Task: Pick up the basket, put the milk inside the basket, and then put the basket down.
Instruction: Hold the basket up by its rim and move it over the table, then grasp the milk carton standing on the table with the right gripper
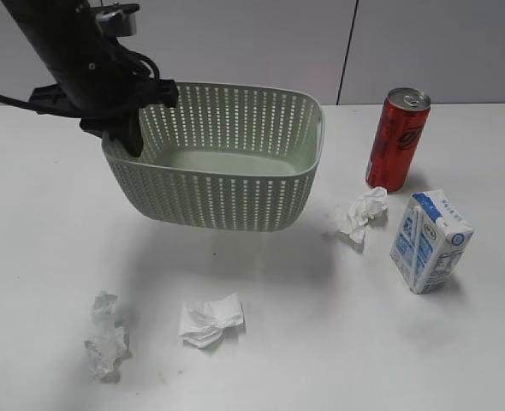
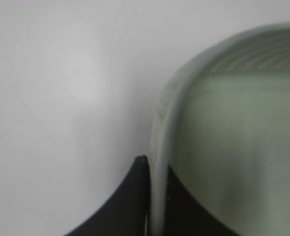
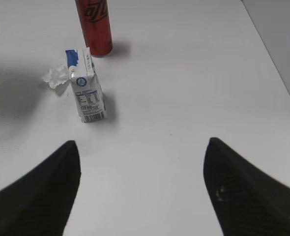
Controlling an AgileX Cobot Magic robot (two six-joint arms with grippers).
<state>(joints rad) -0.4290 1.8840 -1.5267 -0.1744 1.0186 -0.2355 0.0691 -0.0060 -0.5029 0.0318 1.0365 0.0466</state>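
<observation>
The pale sage-green basket (image 1: 227,184) hangs tilted above the table, its shadow below it. My left gripper (image 1: 131,137) is shut on the basket's left end wall; in the left wrist view the rim (image 2: 159,162) runs between the two black fingers (image 2: 156,196). The white and blue milk carton (image 1: 430,241) stands on the table at the right, in front of the can. In the right wrist view the carton (image 3: 87,89) stands ahead and to the left of my right gripper (image 3: 142,147), which is open, empty and above bare table. The right arm is out of the exterior view.
A tall red drink can (image 1: 397,139) stands behind the milk and also shows in the right wrist view (image 3: 94,23). Crumpled tissues lie by the carton (image 1: 361,211) and at the front left (image 1: 210,319) (image 1: 107,338). The table's right edge (image 3: 273,54) borders a grey floor.
</observation>
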